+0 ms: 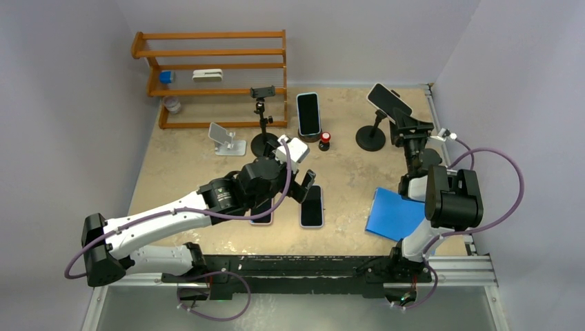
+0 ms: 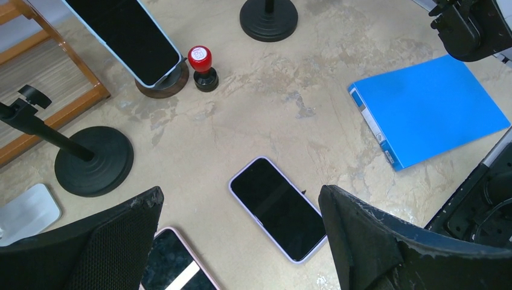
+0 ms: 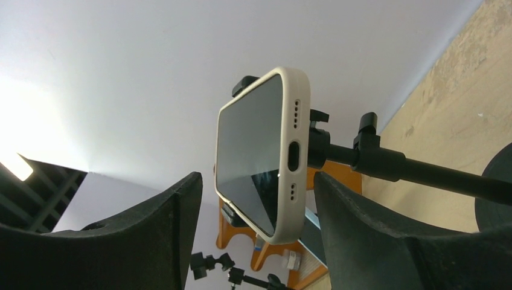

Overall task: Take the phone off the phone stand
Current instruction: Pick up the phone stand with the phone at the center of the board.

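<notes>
The phone point(image 3: 250, 151) is clamped in the stand point(image 3: 386, 163) at the far right of the table point(image 1: 345, 172). It has a cream case and the screen is tilted up. The right gripper point(image 3: 256, 178) is right up at it, one finger on either side of the phone's bottom end, the end with the port. Jaws are apart and not squeezing anything. From the wrist cam there looks to be a gap on both sides, though the angle's awkward, so I wouldn't swear neither finger is brushing an edge.

The left gripper point(image 2: 240, 196) is spread wide with nothing in it, hanging well above the middle of the table. Directly under it a second phone point(image 2: 278, 208) lies flat, screen up. A third phone point(image 2: 181, 260) lies flat just beside that one, partly hidden by the left-hand finger in that view.

A blue folder point(image 2: 432, 106) lies flat over on the right side. Further back, a red stamp point(image 2: 201, 60) stands just beside a wooden puck point(image 2: 166, 84) that props up a fourth phone point(image 2: 130, 33). A second stand point(image 2: 93, 160) with a round black foot is to the left of those.
</notes>
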